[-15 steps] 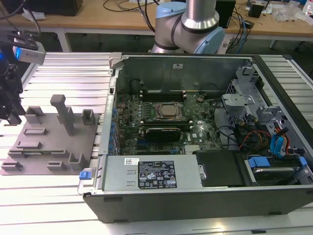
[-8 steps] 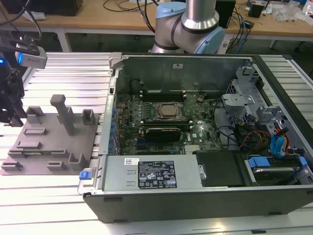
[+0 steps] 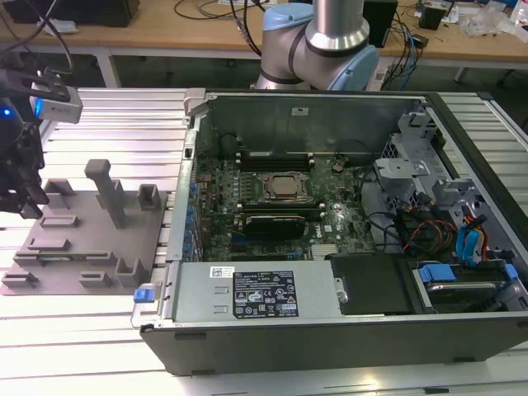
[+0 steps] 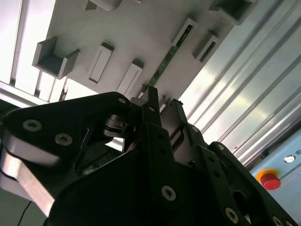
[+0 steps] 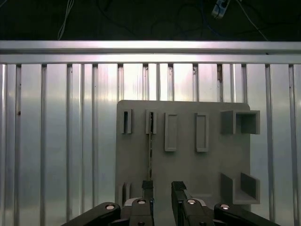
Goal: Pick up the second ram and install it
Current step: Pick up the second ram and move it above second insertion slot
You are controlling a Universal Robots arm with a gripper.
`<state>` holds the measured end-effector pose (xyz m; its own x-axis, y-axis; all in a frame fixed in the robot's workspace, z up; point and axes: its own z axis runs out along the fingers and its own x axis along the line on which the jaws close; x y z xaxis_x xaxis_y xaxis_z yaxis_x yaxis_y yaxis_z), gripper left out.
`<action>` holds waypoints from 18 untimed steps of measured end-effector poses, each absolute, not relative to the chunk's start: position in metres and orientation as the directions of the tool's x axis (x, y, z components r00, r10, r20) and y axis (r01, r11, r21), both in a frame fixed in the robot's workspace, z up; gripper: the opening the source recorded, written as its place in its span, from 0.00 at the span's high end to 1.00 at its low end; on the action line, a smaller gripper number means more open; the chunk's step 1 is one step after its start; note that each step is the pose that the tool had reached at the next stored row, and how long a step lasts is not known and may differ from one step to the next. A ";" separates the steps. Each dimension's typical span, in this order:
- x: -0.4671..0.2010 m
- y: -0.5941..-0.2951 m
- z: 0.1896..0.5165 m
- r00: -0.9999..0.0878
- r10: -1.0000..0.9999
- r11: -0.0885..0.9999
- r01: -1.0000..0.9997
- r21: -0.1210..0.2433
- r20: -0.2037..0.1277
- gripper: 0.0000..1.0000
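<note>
One black gripper (image 5: 162, 188), fingers spread, hovers at the thin green ram stick (image 5: 150, 141) seated edgewise in a grey plastic fixture plate (image 5: 188, 169), at the open computer case's (image 3: 371, 346) nine o'clock.

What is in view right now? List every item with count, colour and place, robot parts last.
second ram: one, green, on edge in the fixture plate's slots, close to the gripper.
fixture plate: one, grey, on the table, to the exterior view's left of the case.
computer case: one, black, open, at the exterior view's right.
motherboard: one, green, inside the case.
CPU socket: one, silver, mid-motherboard.
table: one, silver, slotted, under everything.
button: one, red, on a pale panel beside the table's rails.
arm: one, grey and blue, behind the case.
gripper: one, black, open, over the fixture plate.
</note>
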<state>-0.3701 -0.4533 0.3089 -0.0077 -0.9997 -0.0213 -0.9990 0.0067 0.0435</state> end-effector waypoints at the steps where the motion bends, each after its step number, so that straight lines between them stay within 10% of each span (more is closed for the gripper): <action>1: -0.370 -0.453 0.308 -0.008 -1.000 0.007 -0.999 0.044 -0.021 0.72; 18: -0.370 -0.455 0.292 -0.008 -1.000 0.007 -0.999 0.044 -0.021 0.72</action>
<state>-0.3701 -0.4548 0.2923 -0.0077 -0.9997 -0.0213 -0.9990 0.0068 0.0436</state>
